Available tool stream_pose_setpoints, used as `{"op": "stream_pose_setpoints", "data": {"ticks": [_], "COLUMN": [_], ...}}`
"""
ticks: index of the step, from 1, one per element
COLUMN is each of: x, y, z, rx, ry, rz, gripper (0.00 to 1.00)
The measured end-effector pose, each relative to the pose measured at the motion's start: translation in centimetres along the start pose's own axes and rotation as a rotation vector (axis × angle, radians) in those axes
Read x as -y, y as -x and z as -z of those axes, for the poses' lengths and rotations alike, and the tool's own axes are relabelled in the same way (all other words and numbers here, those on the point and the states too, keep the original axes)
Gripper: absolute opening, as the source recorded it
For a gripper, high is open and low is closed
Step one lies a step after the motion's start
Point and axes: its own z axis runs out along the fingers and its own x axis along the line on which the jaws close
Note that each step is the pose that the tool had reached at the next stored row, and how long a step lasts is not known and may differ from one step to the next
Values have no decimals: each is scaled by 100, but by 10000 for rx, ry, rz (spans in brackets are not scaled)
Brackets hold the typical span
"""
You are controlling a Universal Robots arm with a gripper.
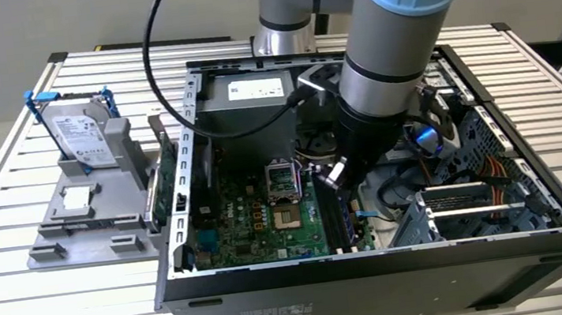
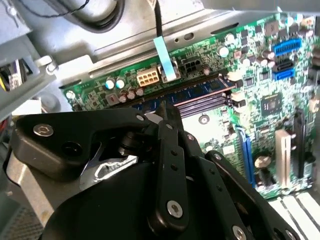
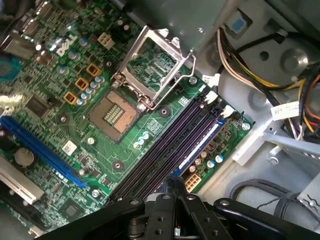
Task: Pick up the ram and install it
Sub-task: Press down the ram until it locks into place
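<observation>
Black linkage gripper [image 2: 167, 107] sits low inside the open grey computer case [image 1: 379, 273], fingers together just above the slim dark-blue ram stick [image 2: 200, 91], which lies seated in the outermost black memory slot (beside three vacant ones) on the green motherboard [image 3: 100, 145].

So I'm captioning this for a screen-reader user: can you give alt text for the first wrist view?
The gripper hangs over the memory slots of a green motherboard, where a dark-blue ram stick sits in the outermost slot. Beyond lies an open, empty processor socket.
</observation>
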Motion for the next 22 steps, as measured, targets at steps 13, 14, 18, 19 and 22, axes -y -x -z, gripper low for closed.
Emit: {"op": "stream_pose_setpoints", "data": {"ticks": [13,14,18,19,22], "x": [-5,-6,-8,-7,-7], "y": [5,5,7,7,7], "z": [0,0,0,0,0], "rx": [-3,-3,-3,-4,-3], "ry": [-37,-40,-45,-45,-45], "rz": [2088,2241,2537,2541,2544], "gripper": [0,0,0,0,0]}}
